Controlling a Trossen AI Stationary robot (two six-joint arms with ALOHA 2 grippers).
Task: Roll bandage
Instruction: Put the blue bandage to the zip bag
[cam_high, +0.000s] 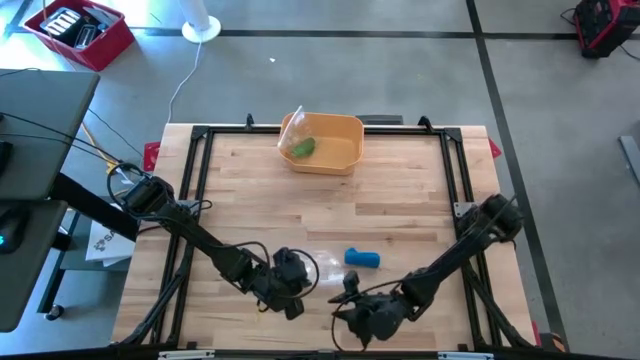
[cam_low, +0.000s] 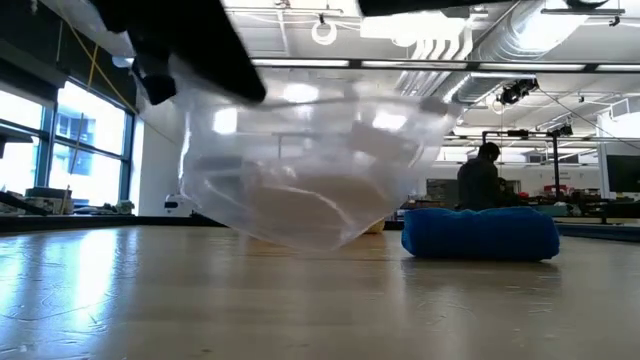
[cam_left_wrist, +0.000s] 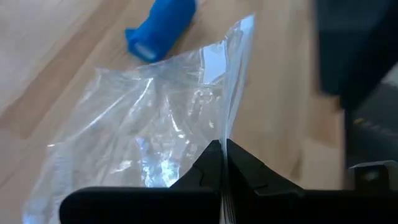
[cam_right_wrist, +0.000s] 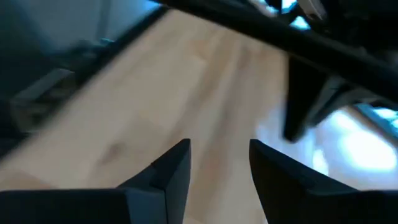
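Note:
A blue rolled bandage (cam_high: 362, 259) (cam_left_wrist: 160, 28) (cam_low: 480, 232) lies on its side on the wooden table, a little in front of the middle. Just left of it is a clear plastic bag (cam_high: 312, 266) (cam_left_wrist: 155, 118) (cam_low: 310, 170), with my left gripper (cam_high: 290, 292) (cam_left_wrist: 222, 155) shut on it. My right gripper (cam_high: 350, 305) (cam_right_wrist: 219, 155) stands open close to the front edge, right of the left gripper, with only bare wood between its fingers. My left gripper pinches the bag's edge (cam_left_wrist: 227, 127) between its two fingertips, coming in slanting downward. The film spreads out beyond the fingers toward the bandage. In the low view the bag is held up, its lowest part (cam_low: 320, 240) at or just above the table.
An orange bin (cam_high: 345, 128) stands at the far middle of the table, holding a green thing (cam_high: 303, 148) and another clear bag. A black frame (cam_high: 200, 150) runs around the table. A person sits in the room beyond (cam_low: 482, 175).

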